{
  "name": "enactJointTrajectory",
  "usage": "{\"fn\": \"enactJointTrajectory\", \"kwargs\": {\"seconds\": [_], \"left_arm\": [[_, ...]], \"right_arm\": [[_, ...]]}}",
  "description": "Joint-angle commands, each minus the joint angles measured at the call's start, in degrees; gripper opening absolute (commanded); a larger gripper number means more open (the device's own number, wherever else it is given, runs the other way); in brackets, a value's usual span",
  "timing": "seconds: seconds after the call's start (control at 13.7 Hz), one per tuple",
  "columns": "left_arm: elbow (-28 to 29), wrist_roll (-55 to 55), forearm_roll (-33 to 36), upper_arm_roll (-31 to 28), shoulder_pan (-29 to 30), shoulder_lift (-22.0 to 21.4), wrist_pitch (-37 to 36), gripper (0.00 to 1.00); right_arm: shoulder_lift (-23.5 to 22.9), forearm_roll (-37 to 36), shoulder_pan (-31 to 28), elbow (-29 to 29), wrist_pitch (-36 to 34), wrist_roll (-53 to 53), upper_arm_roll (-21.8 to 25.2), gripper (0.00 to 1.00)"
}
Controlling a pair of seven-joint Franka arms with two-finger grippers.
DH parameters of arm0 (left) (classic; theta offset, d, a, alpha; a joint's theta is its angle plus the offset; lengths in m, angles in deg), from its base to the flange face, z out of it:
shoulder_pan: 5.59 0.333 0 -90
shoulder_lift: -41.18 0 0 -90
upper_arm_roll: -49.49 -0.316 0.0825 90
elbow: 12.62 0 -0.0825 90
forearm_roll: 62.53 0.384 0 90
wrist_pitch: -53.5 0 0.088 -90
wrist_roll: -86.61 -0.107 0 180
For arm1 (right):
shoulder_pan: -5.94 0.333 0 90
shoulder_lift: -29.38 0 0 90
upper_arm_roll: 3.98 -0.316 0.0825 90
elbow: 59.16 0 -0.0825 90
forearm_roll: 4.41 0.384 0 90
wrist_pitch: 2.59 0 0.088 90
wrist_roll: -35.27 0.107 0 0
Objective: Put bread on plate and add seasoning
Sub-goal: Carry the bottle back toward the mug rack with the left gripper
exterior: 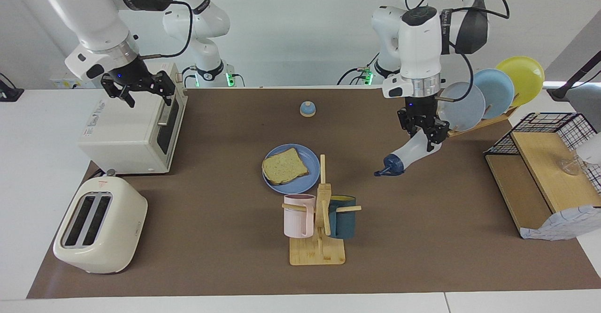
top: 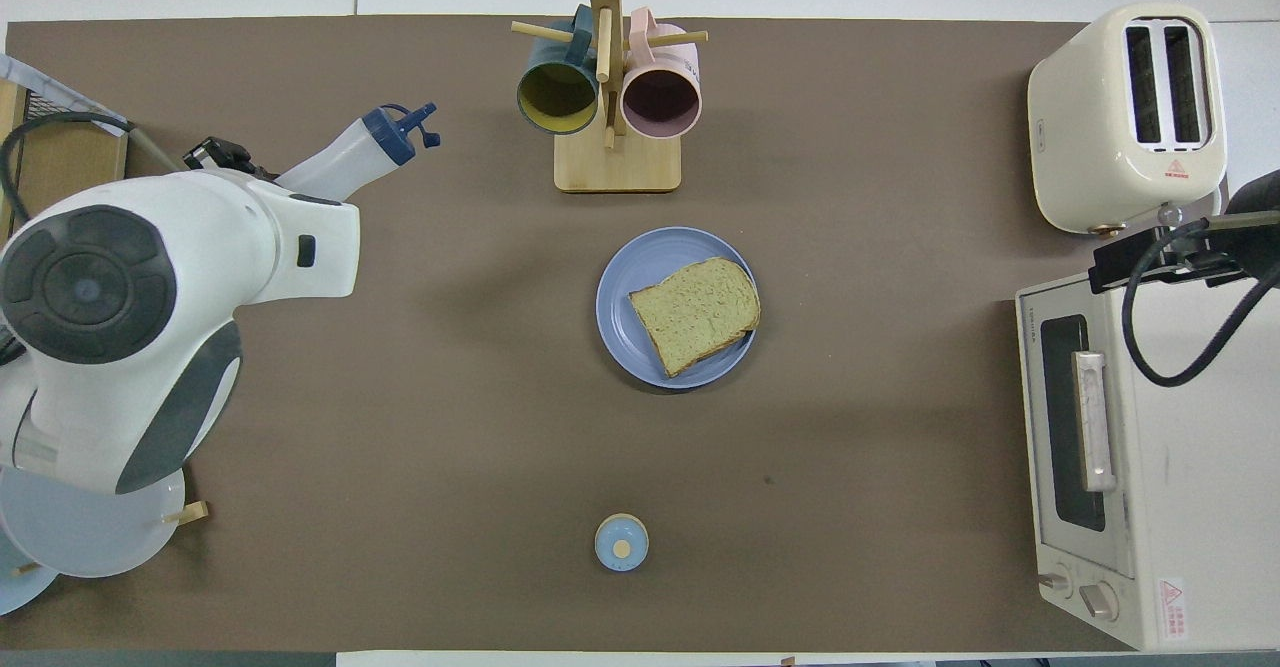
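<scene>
The right gripper (exterior: 141,90) waited over the toaster oven (exterior: 136,134), jaws spread. The left gripper (exterior: 425,132) pinched the seasoning (exterior: 408,156), tilted cap-down over the surface (exterior: 211,238), likely for pouring. Farther out, the bread (exterior: 284,166) lay on the plate (exterior: 307,154).

Hidden and cut-off parts

In the overhead view the left arm's own body hides its gripper and the bottle's (top: 345,152) base; the oven (top: 1130,467) and 2 rack plates (top: 90,537) run off the picture's edges.
</scene>
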Motion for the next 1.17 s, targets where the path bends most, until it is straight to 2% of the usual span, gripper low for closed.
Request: {"fn": "enactJointTrajectory", "kwargs": {"seconds": [0.0,0.15,0.44,0.73,0.88,1.09], "left_arm": [[7.67,10.67,-4.94,0.77,2.96,-1.64,15.47,0.00],[10.76,19.37,-5.66,0.77,3.41,-0.59,26.47,0.00],[11.47,32.48,-5.67,0.77,3.50,6.26,43.70,0.00],[11.47,38.99,-5.67,0.77,5.51,15.74,62.95,0.00],[10.95,41.72,-5.75,0.77,6.22,19.26,69.29,0.00],[7.88,42.26,-7.67,0.77,6.31,21.64,69.32,0.00]], "right_arm": [[0.48,0.03,-1.21,0.11,0.06,-1.58,-0.65,1.00],[0.48,-0.06,-1.21,0.11,0.06,-1.58,-0.65,1.00],[0.48,-0.06,-1.21,0.11,0.06,-1.58,-0.65,1.00],[0.48,-0.06,-1.21,0.11,0.06,-1.58,-0.65,1.00],[0.48,-0.06,-1.21,0.11,0.06,-1.58,-0.65,1.00],[0.48,-0.06,-1.21,0.11,0.06,-1.58,-0.65,1.00]]}}
